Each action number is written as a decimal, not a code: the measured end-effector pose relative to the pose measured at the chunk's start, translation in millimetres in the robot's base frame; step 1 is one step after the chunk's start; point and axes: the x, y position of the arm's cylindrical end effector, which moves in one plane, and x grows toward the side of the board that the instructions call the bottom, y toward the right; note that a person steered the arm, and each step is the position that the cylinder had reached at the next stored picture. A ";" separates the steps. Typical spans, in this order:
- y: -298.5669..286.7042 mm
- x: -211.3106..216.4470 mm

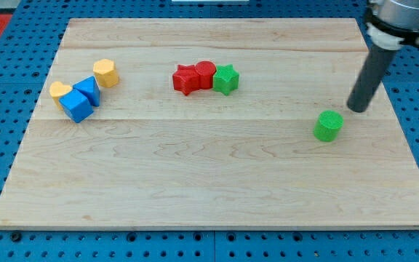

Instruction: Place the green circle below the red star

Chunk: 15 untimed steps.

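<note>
Your green circle sits near the surface's right edge, far from the red star; my tip, with no jaws, stands just beside it.

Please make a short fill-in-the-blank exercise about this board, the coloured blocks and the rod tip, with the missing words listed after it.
1. My tip stands just above and to the right of the green ____.
2. The red star touches the red cylinder, and on that cylinder's right sits the ____ star.
3. The green circle lies on the view's ____ side of the wooden board.
4. Two blue blocks sit between two ____ blocks.

Missing words: circle; green; right; yellow
</note>
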 end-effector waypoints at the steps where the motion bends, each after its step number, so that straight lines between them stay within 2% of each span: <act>1: -44.3 56.7; 2: -111.5 33.9; 4: -62.9 11.0; 5: -74.7 -31.1; 6: -159.9 -34.9; 7: -84.2 -8.7; 8: -52.1 23.2; 9: -133.9 23.4; 10: -191.2 1.6; 11: -236.6 4.3; 12: -213.4 37.9; 13: -255.5 23.9; 15: -245.5 -13.2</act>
